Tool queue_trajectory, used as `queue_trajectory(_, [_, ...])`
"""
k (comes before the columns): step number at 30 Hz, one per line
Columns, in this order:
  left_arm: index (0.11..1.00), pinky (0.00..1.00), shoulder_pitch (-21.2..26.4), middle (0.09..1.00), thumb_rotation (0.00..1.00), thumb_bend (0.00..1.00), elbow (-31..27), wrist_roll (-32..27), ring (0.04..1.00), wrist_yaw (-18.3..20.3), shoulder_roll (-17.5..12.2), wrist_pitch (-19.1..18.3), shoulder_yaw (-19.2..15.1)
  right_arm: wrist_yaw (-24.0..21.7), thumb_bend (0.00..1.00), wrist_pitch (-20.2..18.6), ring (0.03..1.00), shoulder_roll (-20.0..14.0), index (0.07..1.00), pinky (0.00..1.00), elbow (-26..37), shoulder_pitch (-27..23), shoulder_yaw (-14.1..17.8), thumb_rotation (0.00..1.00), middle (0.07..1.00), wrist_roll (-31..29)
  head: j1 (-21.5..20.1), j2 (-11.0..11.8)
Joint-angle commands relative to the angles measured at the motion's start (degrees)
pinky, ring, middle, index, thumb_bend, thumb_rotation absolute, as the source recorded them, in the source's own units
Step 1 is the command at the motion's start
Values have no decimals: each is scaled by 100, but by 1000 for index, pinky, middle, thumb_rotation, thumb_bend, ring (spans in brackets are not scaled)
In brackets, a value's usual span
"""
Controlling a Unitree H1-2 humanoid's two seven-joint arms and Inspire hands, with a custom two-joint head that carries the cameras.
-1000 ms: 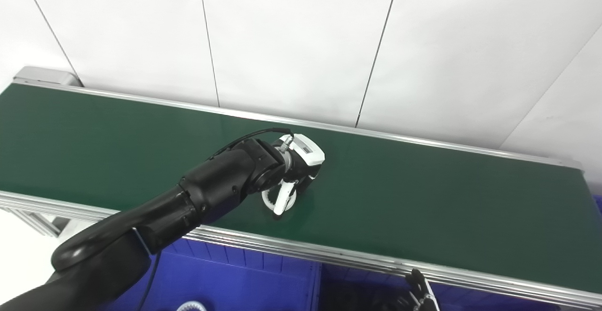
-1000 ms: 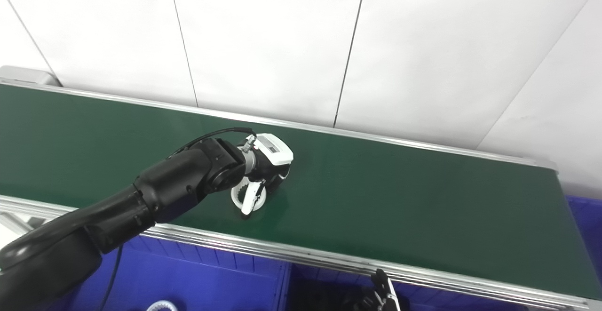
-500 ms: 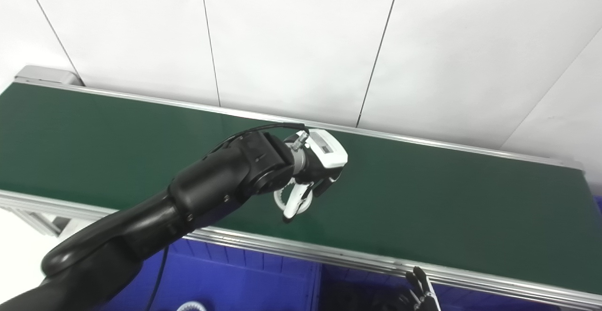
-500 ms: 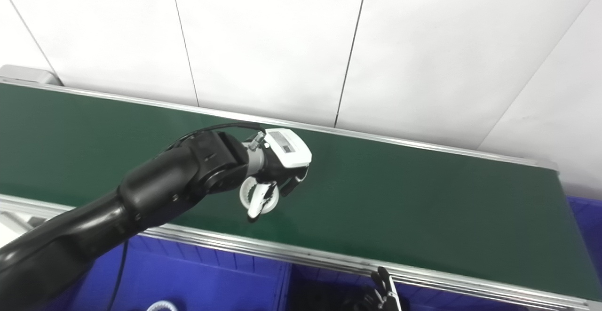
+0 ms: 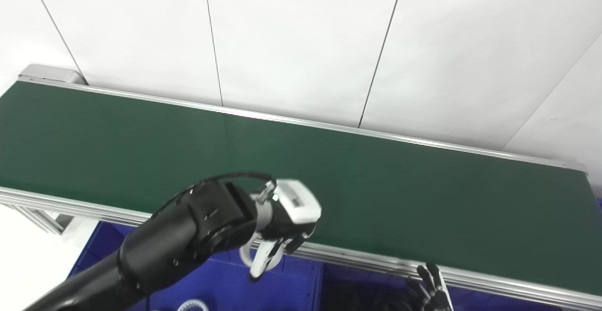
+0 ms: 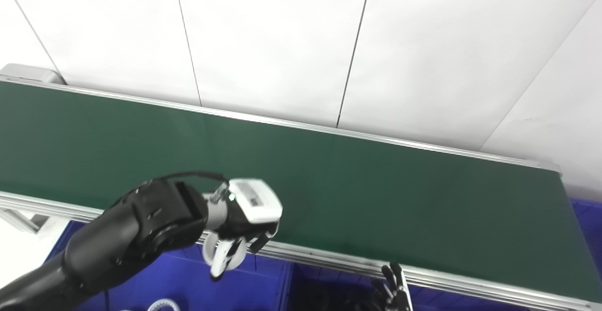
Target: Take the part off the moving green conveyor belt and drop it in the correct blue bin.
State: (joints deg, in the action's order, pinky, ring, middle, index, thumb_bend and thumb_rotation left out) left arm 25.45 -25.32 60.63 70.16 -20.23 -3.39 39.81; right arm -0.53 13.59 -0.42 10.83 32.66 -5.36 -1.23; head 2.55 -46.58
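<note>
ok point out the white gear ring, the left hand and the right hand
white gear ring (image 6: 207, 255): right eye view, on the ring's left rim.
left hand (image 5: 287, 219): left eye view, on the hand's middle, under its white back cover.
right hand (image 5: 430, 290): left eye view, on the dark fingers.

Left hand (image 5: 282, 228) clenched (right hand (image 5: 430, 290) low)

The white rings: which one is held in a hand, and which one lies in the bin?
The upper ring, gripped by the left hand near the belt's edge, is held; the lower ring at the picture's bottom edge lies in the blue bin.
</note>
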Motion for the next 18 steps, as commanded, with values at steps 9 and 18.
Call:
queue_trajectory(9, [501,447,-656,471,0,518,-578,227,433,255,-118,-272,-342,-98,839,-768,872,-118,957,899,886,0,159,898,931,-490,208,-646])
queue_trajectory(18, [495,190,-1202,472,0,519,-482,275,231,-20,-29,-221,-781,-85,843,-1041,874,-124,950,896,1115,21,192,899,932,-493,190,-727])
